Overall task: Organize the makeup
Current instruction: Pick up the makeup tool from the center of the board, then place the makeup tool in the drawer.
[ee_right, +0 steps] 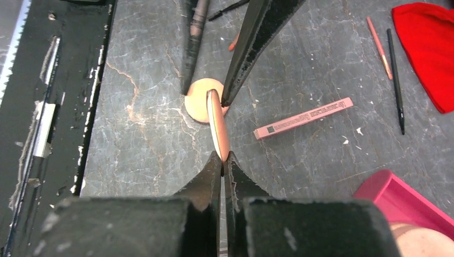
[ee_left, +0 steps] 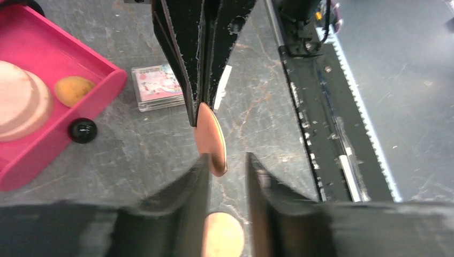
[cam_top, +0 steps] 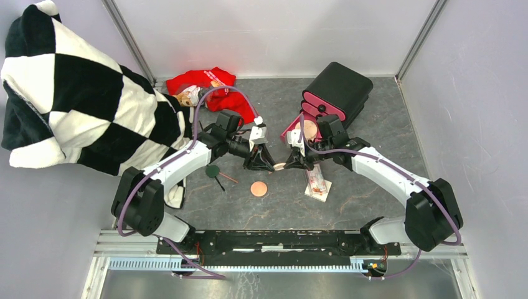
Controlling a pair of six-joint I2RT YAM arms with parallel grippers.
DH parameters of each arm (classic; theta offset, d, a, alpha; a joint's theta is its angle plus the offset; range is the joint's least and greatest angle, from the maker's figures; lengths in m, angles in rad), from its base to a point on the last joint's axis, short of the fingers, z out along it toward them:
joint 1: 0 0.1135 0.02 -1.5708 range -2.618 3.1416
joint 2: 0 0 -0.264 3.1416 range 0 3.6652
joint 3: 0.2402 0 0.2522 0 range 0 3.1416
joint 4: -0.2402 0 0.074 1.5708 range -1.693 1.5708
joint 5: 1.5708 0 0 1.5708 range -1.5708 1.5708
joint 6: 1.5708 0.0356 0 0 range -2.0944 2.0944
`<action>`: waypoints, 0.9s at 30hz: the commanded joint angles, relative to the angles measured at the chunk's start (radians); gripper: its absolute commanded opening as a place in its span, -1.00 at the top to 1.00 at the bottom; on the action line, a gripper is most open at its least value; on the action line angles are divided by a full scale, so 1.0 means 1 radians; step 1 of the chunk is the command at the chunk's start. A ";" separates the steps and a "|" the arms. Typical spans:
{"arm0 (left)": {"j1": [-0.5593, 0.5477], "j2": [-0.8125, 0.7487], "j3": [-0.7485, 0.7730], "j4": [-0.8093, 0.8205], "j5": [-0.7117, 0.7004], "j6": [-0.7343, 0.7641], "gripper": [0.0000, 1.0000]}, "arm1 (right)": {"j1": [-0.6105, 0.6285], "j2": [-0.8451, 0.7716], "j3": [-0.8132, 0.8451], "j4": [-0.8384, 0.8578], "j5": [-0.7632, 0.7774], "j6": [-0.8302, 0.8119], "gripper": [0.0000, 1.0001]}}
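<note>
Beyond the right pincer (ee_right: pixel 222 158) stands the black box (cam_top: pixel 341 87), its pink drawer (ee_left: pixel 101 80) open just beside that pincer; the left pincer (ee_left: pixel 227 160) faces it tip to tip, jaws narrowly parted; the right pincer's jaws are clamped on a peach puff (ee_right: pixel 218 126), held on edge with its other rim between the left jaws; beneath both, a second puff (cam_top: pixel 258 188) lies flat.

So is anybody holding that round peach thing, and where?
The right tool pinches the peach puff by its rim, the disc edge-on. The left tool stands open around the opposite rim, not gripping.
</note>
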 commanded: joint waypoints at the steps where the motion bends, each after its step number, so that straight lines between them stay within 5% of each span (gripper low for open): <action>1: -0.001 -0.017 0.012 0.022 -0.040 -0.005 -0.01 | -0.004 0.002 0.051 0.013 0.115 -0.002 1.00; 5: 0.015 -0.085 -0.038 0.103 -0.132 -0.037 -0.83 | -0.053 0.004 0.056 0.027 0.255 0.021 1.00; 7: 0.024 -0.121 -0.066 0.145 -0.179 -0.054 -0.98 | -0.089 0.012 0.066 0.033 0.323 0.045 1.00; 17: 0.039 -0.154 -0.093 0.148 -0.290 -0.043 -0.99 | -0.204 0.147 0.164 -0.044 0.705 0.111 1.00; 27: 0.039 -0.188 -0.132 0.143 -0.324 -0.022 -0.99 | -0.238 0.327 0.284 -0.153 0.765 0.117 1.00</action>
